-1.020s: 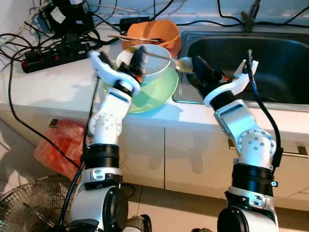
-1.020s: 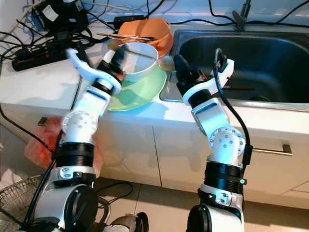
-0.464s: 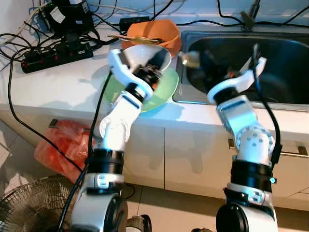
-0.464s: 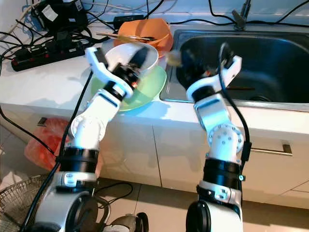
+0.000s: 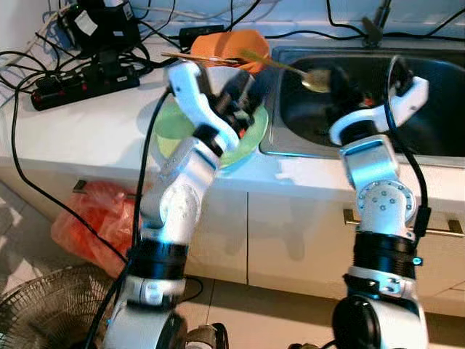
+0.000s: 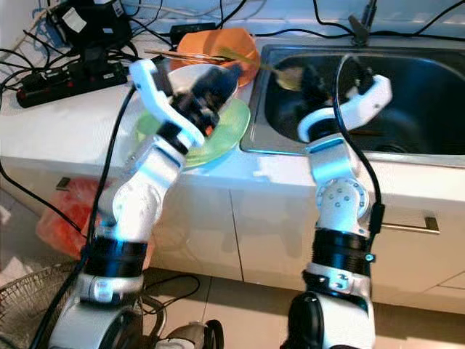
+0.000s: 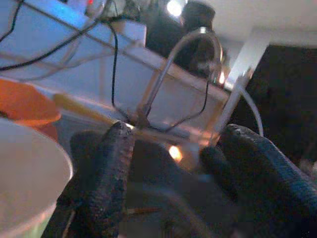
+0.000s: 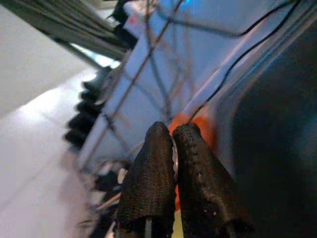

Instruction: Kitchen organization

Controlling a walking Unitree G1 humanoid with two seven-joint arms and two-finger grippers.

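Observation:
A white bowl sits inside a wide green bowl on the counter beside the sink. My left gripper hovers open at the white bowl's sink-side rim, with nothing between its fingers. In the left wrist view the white bowl lies just beside one finger. My right gripper is over the sink's left part, shut on a metal spoon whose yellowish handle points back toward the orange bowl. The right wrist view has the fingertips pressed together.
The orange bowl holds chopsticks behind the white bowl. A black power strip and tangled cables lie on the counter's back left. Below the counter are a red plastic bag and a floor fan. A cabinet handle sits under the sink.
My left gripper swung right from the white bowl's left side to its sink-side rim. The right gripper carried the spoon from the counter edge rightward and further out over the sink.

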